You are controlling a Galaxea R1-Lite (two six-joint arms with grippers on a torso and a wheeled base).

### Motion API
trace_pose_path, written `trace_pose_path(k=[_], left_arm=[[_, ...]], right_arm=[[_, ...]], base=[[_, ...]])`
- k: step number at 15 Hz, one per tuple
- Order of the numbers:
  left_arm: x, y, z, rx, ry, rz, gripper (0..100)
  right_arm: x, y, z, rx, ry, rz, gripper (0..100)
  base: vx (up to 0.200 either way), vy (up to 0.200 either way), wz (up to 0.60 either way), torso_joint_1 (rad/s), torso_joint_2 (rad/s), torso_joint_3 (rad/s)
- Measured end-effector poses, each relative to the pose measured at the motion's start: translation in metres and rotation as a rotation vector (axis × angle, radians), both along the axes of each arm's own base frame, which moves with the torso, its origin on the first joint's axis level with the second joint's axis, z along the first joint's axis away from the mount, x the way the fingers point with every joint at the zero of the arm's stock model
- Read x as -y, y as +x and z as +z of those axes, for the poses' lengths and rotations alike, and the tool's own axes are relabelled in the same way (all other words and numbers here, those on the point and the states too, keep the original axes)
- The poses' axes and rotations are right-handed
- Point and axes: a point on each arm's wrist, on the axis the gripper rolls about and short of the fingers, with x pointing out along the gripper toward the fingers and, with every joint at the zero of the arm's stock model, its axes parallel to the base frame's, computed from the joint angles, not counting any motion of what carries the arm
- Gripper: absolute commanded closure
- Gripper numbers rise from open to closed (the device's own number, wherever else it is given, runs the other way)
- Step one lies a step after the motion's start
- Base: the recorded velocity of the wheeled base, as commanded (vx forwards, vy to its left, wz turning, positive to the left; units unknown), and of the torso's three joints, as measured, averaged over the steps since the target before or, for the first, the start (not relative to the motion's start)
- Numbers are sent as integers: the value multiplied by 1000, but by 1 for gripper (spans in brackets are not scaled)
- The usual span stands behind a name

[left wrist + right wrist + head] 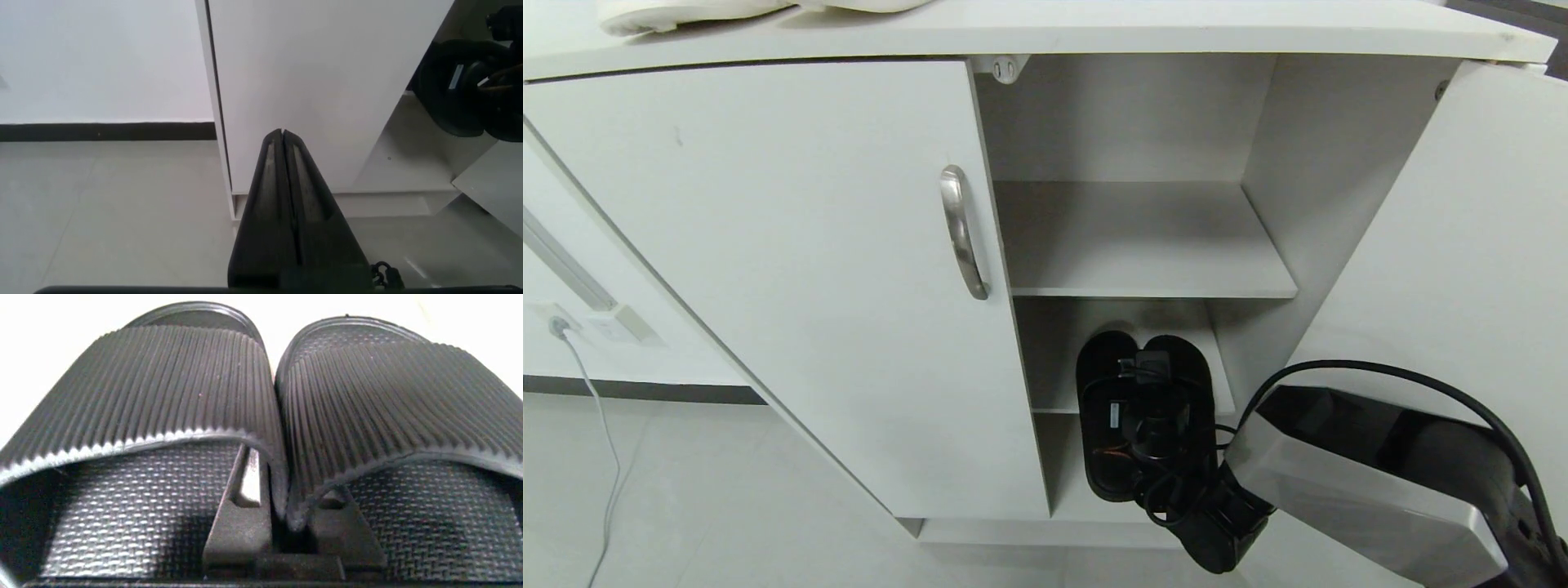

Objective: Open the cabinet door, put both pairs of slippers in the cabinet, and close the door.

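The left gripper [282,140] sits pinched shut and empty before the white cabinet's closed left door [768,269]; at lower centre, the right gripper [282,502] clamps the black ribbed rubber slippers [1143,425] by their touching inner edges at the open lower shelves [1054,392], light, bendy footwear likely best held there.

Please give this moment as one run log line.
right door open | left door shut | right hand shut on slippers, at lower shelf | left hand shut, empty

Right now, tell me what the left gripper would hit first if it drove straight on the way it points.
Most likely the closed cabinet door, on its lower part; the left gripper, shut, points at that white panel. Depth is unclear.
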Motion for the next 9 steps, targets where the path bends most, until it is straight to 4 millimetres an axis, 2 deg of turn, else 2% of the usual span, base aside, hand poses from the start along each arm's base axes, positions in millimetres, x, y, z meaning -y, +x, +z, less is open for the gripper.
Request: trace_pose_path(k=[4,9], left_arm=[[0,0,0,0,0,-1,100],[0,0,0,0,0,0,100]], right_arm=[[-3,9,5,-16,-13,0,100],[-8,39,20,-7,2,-27,100]], base=[[0,0,0,0,0,0],[0,0,0,0,0,0]])
